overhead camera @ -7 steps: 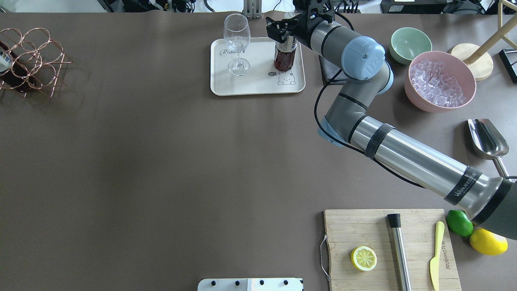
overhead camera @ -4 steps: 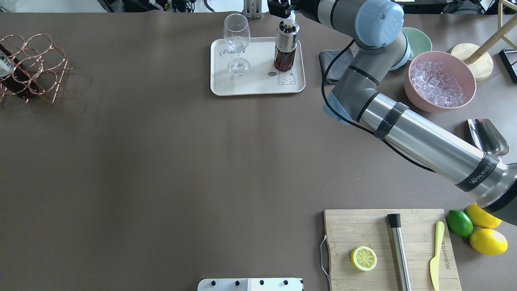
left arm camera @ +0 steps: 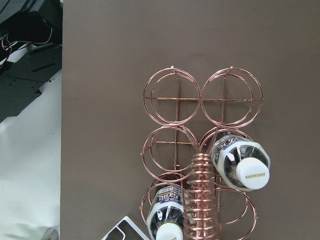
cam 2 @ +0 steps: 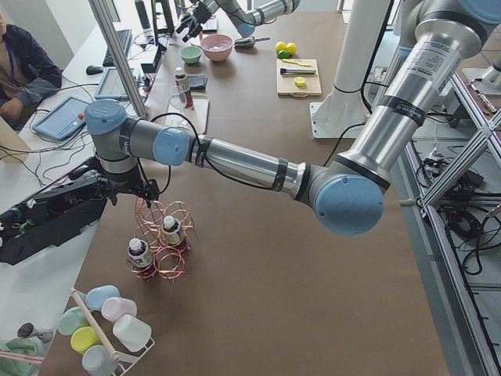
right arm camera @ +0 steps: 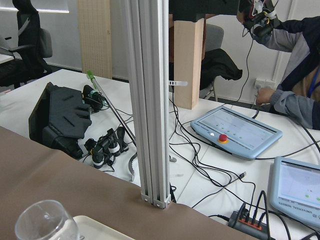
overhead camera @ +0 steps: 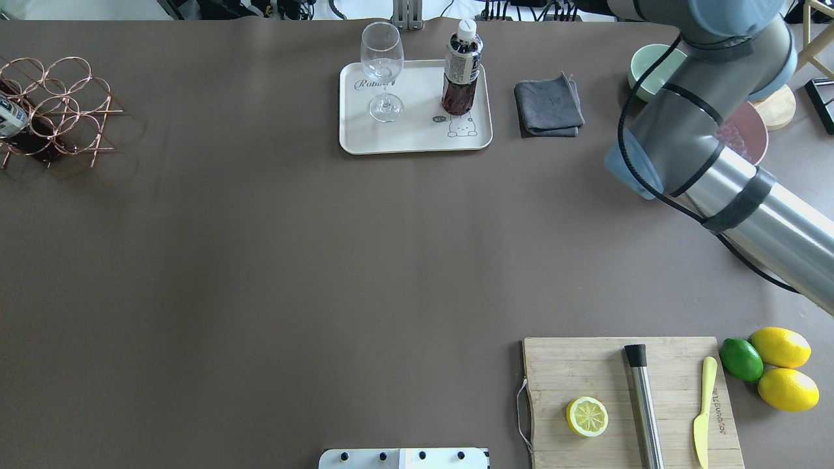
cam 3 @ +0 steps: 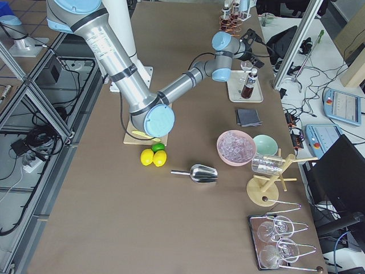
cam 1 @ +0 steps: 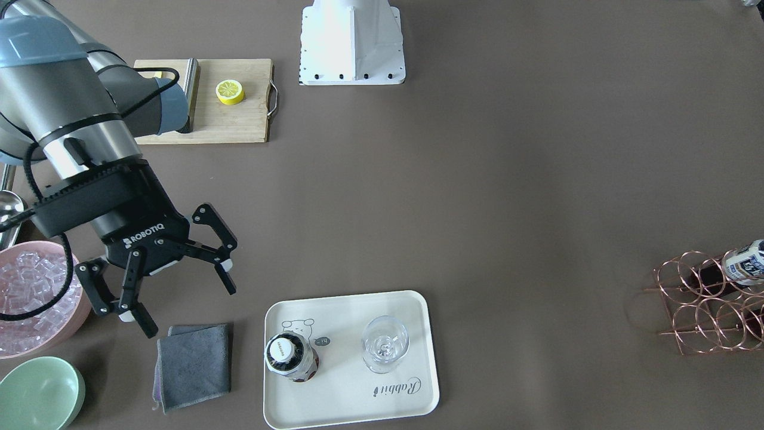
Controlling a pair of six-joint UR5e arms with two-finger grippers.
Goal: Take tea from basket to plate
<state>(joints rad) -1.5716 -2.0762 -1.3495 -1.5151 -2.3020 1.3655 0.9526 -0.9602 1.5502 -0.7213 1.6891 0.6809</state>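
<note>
We see dark red-brown tea (overhead camera: 461, 77), white-capped, on the cream plate (overhead camera: 417, 133) with its bear drawing — rose-gold wire basket (overhead camera: 57, 109) upper left.

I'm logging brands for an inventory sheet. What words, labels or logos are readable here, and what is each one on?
"ROBOTIQ": on the body of the right gripper.
"Rabbit": script on the plate.
"SUNTORY": on the white cap of a tea bottle in the basket.
Too small or blurred to read: the bottle labels, the cap print of the tea on the plate, the print on the cutting board.
</note>
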